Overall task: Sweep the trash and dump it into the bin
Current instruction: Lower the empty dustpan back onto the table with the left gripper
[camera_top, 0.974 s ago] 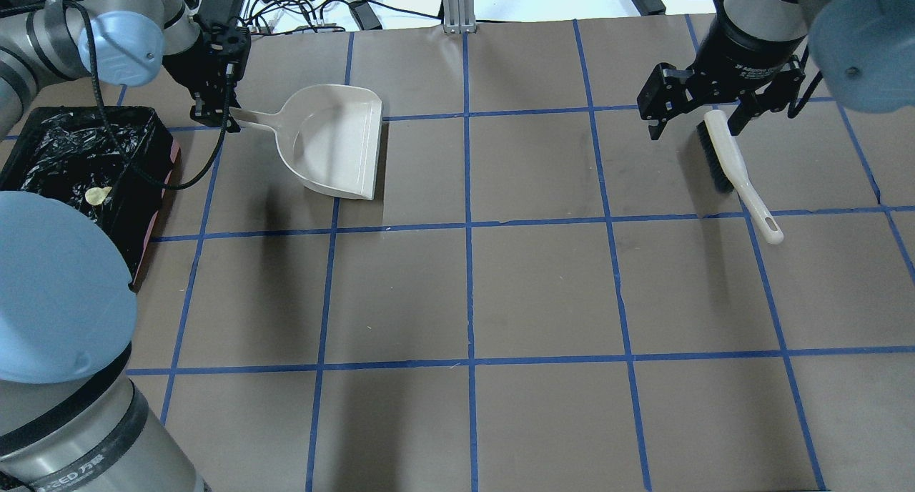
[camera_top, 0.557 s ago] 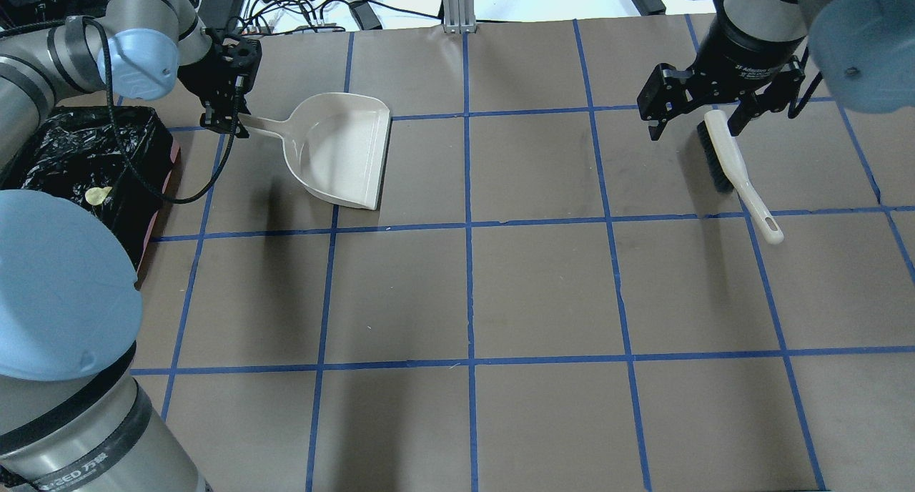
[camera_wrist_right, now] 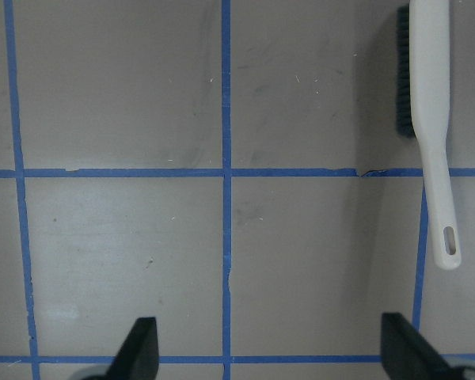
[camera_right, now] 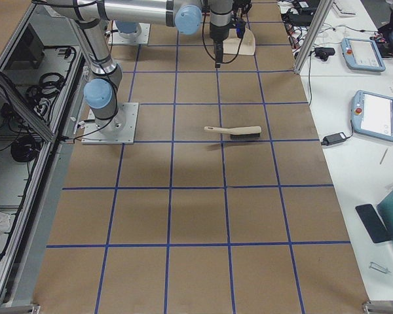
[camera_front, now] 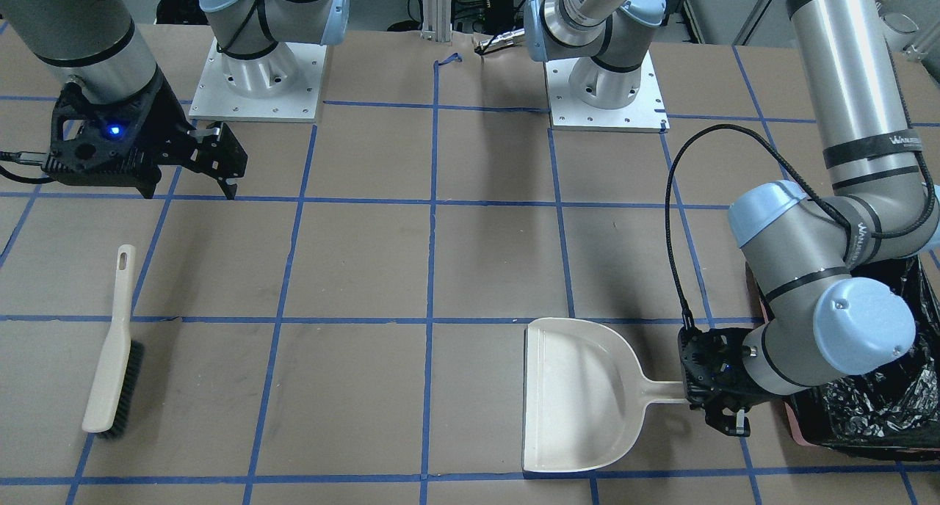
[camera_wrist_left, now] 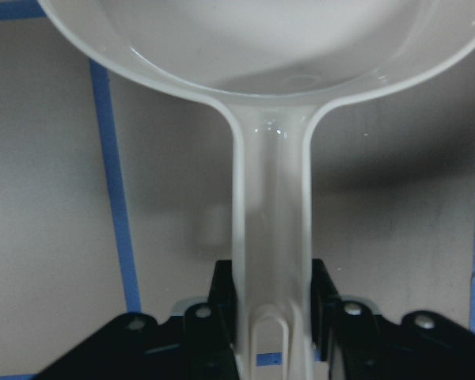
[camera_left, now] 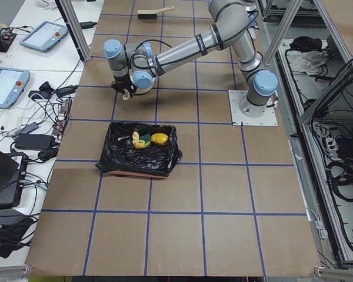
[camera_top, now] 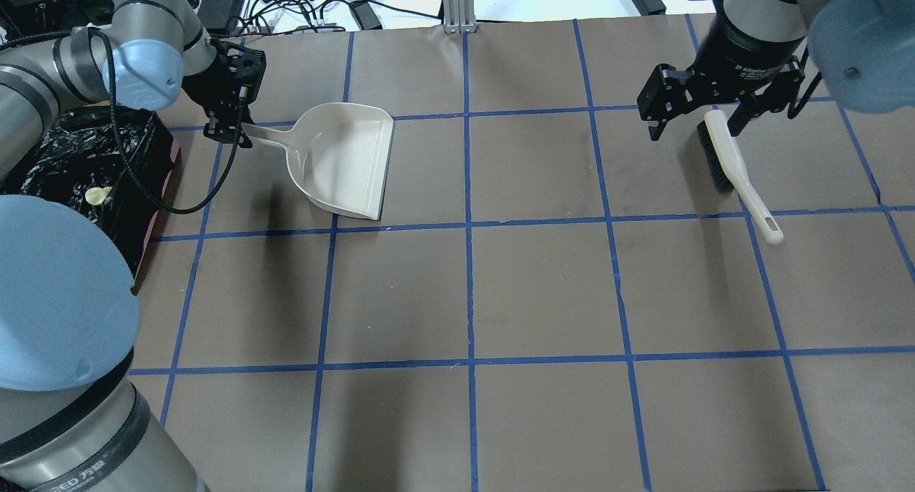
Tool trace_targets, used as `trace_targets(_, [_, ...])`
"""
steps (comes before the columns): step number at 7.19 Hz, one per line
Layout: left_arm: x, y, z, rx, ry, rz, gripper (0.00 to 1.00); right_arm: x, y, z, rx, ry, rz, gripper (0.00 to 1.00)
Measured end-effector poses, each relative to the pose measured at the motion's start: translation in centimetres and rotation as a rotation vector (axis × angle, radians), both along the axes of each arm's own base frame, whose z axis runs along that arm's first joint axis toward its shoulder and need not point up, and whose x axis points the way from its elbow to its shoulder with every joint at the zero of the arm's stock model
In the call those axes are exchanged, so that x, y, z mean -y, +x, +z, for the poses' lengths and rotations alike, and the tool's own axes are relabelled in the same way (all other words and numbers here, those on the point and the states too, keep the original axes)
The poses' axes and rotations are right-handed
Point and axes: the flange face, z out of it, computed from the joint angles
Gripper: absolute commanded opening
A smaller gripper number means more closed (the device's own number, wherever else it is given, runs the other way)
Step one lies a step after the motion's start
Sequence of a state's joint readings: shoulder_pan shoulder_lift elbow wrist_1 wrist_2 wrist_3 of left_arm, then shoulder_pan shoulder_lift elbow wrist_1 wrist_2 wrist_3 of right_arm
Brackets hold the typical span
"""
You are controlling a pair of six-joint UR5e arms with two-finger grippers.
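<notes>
The bin (camera_top: pixel 68 152), lined with a black bag, stands at the table's left edge and also shows in the front view (camera_front: pixel 874 409). In the left side view the bin (camera_left: pixel 120 157) holds the trash: a yellow-brown lump (camera_left: pixel 159 138), a yellow sponge piece with a green face (camera_left: pixel 143 143) and a pale slice (camera_top: pixel 95 194). My left gripper (camera_top: pixel 230 129) is shut on the handle of the empty beige dustpan (camera_top: pixel 350 159), just right of the bin; the wrist view shows its fingers (camera_wrist_left: pixel 222 305) clamped on the handle. My right gripper (camera_top: pixel 695 126) is open and empty above the brush (camera_top: pixel 729 159).
The brush (camera_front: pixel 114 351) lies flat on the brown paper with blue tape lines; it also shows in the right wrist view (camera_wrist_right: pixel 427 119). Cables and devices lie beyond the table's far edge (camera_top: pixel 300 13). The arm bases (camera_front: pixel 253 79) stand on the robot's side.
My left gripper has moved right and toward the robot with the dustpan, which has swung a little. The right gripper and the brush have not moved.
</notes>
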State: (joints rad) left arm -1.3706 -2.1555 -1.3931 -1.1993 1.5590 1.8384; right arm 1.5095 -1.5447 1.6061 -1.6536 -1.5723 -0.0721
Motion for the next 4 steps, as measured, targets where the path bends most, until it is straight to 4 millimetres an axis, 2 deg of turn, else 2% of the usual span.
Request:
trace_targets(2, [0.2, 0.1, 0.9, -0.005, -0.031, 0.019, 0.7, 0.0, 0.0, 0.0, 0.0, 0.0, 0.0, 1.0])
trace_targets(3, [0.3, 0.0, 2.4, -0.024, -0.062, 0.025, 0.69, 0.0, 0.0, 0.0, 0.0, 0.0, 0.0, 1.0])
trace_targets(4, [0.1, -0.2, 4.9, -0.041, -0.1, 0.037, 0.69, 0.0, 0.0, 0.0, -0.001, 0.0, 0.0, 1.0])
